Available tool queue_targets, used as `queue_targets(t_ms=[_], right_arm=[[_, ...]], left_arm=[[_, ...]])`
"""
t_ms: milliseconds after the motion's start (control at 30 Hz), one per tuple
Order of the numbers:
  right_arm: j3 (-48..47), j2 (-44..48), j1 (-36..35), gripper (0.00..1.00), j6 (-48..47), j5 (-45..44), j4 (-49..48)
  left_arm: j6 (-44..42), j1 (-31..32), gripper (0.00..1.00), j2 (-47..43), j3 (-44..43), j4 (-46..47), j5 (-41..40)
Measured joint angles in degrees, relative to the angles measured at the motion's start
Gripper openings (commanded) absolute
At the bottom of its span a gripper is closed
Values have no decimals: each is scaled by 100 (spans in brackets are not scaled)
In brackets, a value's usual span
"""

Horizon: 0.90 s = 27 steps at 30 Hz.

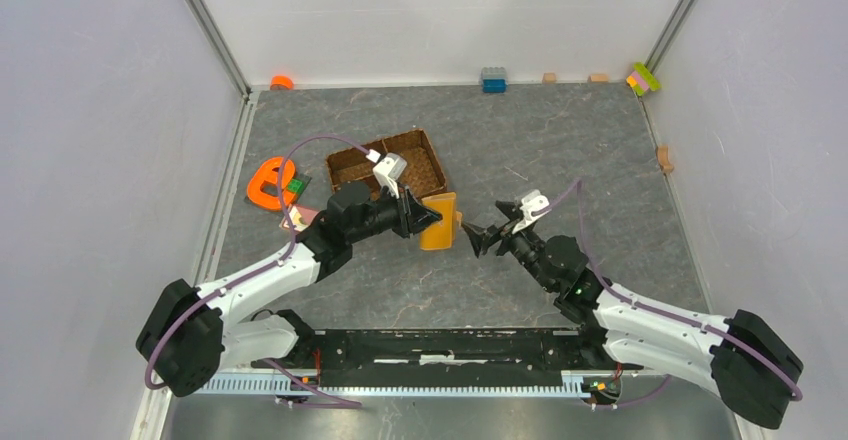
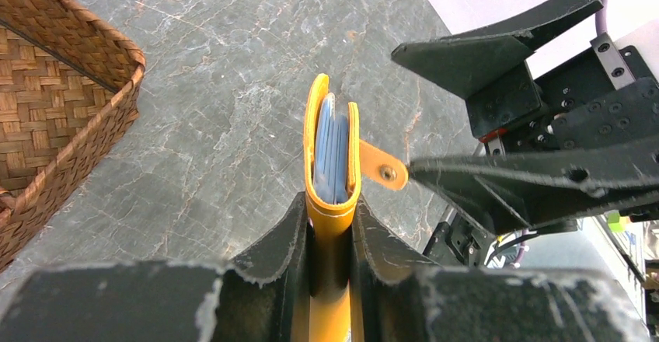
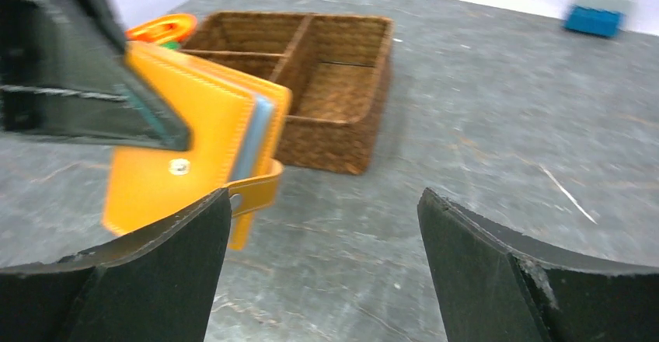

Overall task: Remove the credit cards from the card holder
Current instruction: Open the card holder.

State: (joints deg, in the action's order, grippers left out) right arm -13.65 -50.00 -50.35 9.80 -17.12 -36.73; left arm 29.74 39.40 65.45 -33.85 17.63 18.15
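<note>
My left gripper [image 1: 427, 218] is shut on the orange card holder [image 1: 440, 222] and holds it on edge above the table. In the left wrist view its fingers [image 2: 284, 237] clamp the holder's [image 2: 313, 136] folded spine, and the snap tab [image 2: 382, 170] hangs loose to the right. Blue-grey layers [image 2: 332, 151] show between the covers; I cannot tell the credit cards from the lining. My right gripper [image 1: 476, 236] stands open just right of the holder, empty. In the right wrist view its left fingertip [image 3: 210, 218] is close to the tab [image 3: 255, 193].
A brown woven divided tray [image 1: 437, 165] sits just behind the holder. An orange e-shaped toy [image 1: 268, 182] lies at the left. A blue brick [image 1: 493, 80] and coloured bricks [image 1: 643, 78] line the back wall; a small wooden block [image 1: 664, 158] lies at the right.
</note>
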Motion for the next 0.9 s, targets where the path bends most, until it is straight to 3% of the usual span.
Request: queue_targets(t_ms=[300, 333, 367, 400, 433, 500, 600, 800, 900], right_arm=[[-48, -551, -2, 91, -68, 1504, -470], [-63, -575, -2, 86, -63, 1552, -463], [-81, -584, -2, 75, -59, 1547, -461], [-92, -584, -2, 56, -50, 1523, -459], [-105, -579, -2, 47, -35, 1484, -459], [-111, -544, -2, 36, 28, 1340, -450], [-111, -446, 0, 38, 90, 1113, -439], [-111, -380, 0, 58, 146, 988, -439], [-142, -457, 0, 60, 160, 1069, -422]], left_arm=[[2, 0, 3, -17, 4, 278, 378], [4, 0, 4, -26, 7, 297, 404], [2, 0, 3, -37, 7, 323, 437], [2, 0, 4, -39, 7, 350, 452], [2, 0, 4, -44, 7, 376, 459], [2, 0, 3, -61, 17, 396, 463], [2, 0, 3, -107, 50, 396, 459], [2, 0, 3, -184, 52, 407, 481], [2, 0, 3, -232, 98, 533, 511]])
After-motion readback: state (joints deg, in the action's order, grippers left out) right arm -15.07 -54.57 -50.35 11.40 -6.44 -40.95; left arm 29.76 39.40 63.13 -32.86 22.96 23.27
